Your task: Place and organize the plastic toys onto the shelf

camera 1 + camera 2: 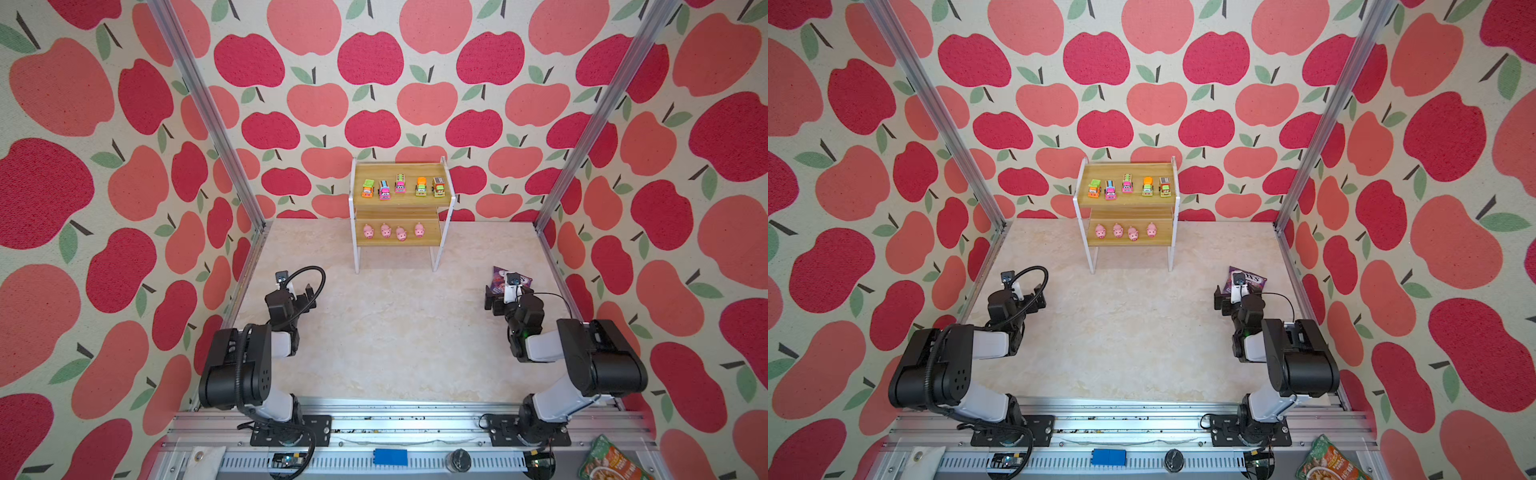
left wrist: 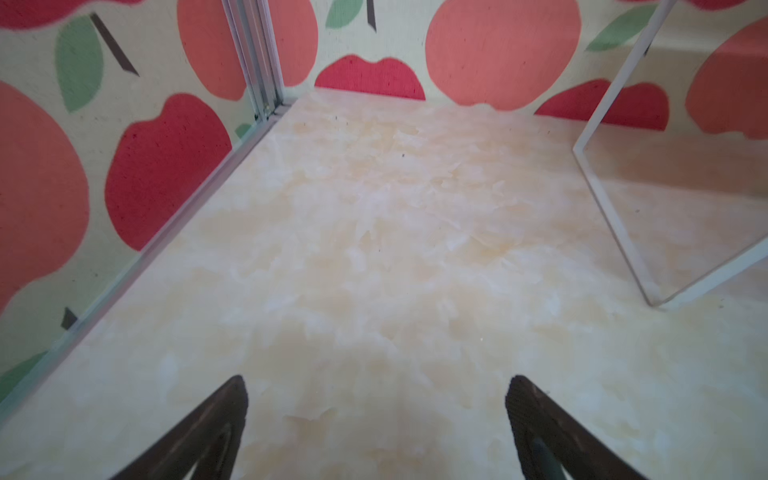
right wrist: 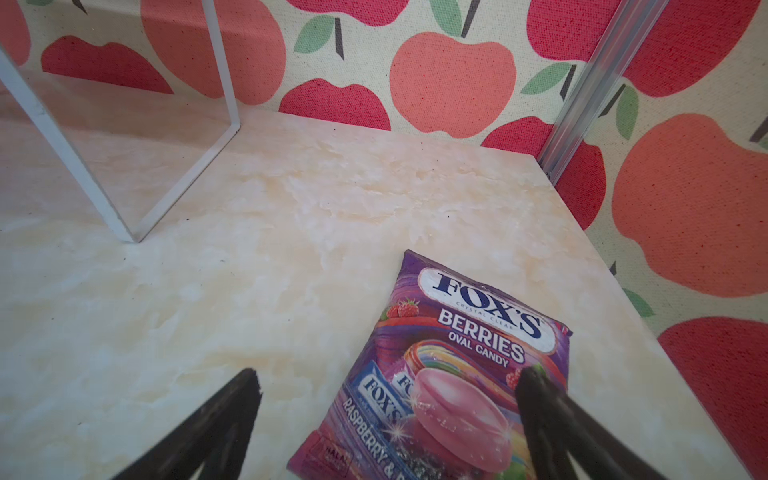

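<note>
As inspected, judged complete: logged five trucks (image 1: 400,186) on shelf (image 1: 402,202) upper tier, four pigs (image 1: 393,231) on lower; found left fingers (image 2: 216,424), right fingers (image 3: 548,415) spread, empty.

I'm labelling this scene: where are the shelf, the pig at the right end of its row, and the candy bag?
shelf (image 1: 401,200): a top view, front edge of the upper board.
pig at the right end (image 1: 419,229): a top view, its pink body.
candy bag (image 3: 478,332): right wrist view, printed front.

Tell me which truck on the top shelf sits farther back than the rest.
The middle truck of the five, pink with a green top. It stands nearer the wall; the other four line up closer to the shelf's front edge.
</note>
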Controlling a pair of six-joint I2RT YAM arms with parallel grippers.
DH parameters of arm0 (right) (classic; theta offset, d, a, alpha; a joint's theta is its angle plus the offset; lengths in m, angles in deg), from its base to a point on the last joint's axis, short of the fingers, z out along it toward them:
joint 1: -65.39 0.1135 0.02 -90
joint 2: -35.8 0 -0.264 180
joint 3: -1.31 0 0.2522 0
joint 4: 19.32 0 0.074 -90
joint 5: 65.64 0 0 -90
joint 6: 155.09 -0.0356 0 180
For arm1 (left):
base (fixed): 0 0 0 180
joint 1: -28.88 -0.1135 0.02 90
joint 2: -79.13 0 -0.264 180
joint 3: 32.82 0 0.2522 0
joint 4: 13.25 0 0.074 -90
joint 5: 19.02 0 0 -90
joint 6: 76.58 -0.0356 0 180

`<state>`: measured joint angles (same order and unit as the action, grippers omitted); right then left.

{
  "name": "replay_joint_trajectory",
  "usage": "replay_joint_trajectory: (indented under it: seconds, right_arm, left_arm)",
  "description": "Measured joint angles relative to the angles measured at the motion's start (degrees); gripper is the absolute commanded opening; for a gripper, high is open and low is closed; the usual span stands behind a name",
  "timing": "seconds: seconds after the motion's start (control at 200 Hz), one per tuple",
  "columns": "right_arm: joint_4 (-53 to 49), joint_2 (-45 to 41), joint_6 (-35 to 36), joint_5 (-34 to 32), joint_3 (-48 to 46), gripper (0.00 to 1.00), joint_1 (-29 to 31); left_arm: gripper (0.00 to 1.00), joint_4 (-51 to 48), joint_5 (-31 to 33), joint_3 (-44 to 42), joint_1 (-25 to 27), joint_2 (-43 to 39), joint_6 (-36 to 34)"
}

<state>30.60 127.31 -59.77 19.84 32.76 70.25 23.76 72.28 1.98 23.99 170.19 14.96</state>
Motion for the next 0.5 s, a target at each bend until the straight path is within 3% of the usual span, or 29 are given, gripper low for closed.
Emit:
replay_joint_trajectory:
  seconds: [0.5]
  right_arm:
    - [-6.38,0.00,-0.92,-0.55,3.19,0.99,-1.36]
  left_arm:
    - [0.99,3.13,2.82,0.31,0.68,0.98,-0.22]
